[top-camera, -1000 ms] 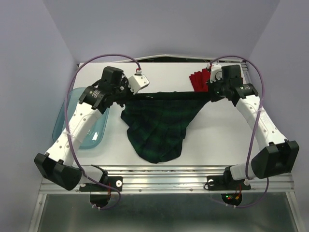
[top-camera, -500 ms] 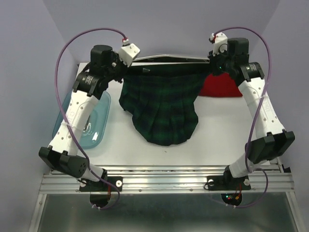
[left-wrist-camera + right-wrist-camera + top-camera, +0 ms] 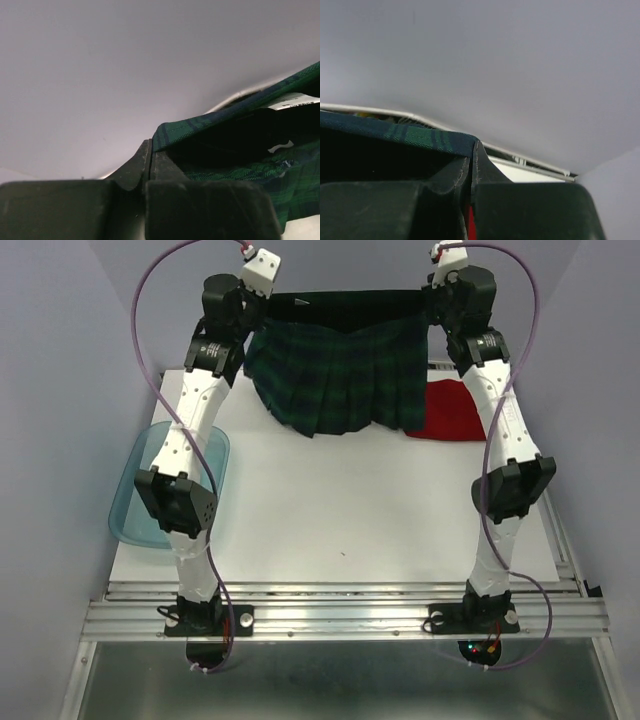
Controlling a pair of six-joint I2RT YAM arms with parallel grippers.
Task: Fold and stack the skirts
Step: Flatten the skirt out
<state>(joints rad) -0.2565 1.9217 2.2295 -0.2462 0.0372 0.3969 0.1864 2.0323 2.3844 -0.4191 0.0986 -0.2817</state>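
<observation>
The green-and-navy plaid skirt [image 3: 338, 375] hangs in the air at the back of the table, stretched by its waistband between both grippers. My left gripper [image 3: 262, 312] is shut on the waistband's left end, seen in the left wrist view [image 3: 151, 150] with plaid cloth [image 3: 235, 107] running from the closed jaws. My right gripper [image 3: 436, 310] is shut on the right end; the right wrist view [image 3: 471, 155] shows plaid [image 3: 415, 135] at the closed jaws. The red skirt [image 3: 455, 412] lies flat at the back right, partly behind the plaid skirt and right arm.
A translucent teal tub [image 3: 132, 502] sits at the table's left edge beside the left arm. White table surface [image 3: 340, 510] spreads in front of the hanging skirt. The grey back wall [image 3: 125, 65] is close behind both grippers.
Both arms have risen and moved back, lifting the plaid skirt off the table until it hangs from its waistband. The red skirt now shows more fully.
</observation>
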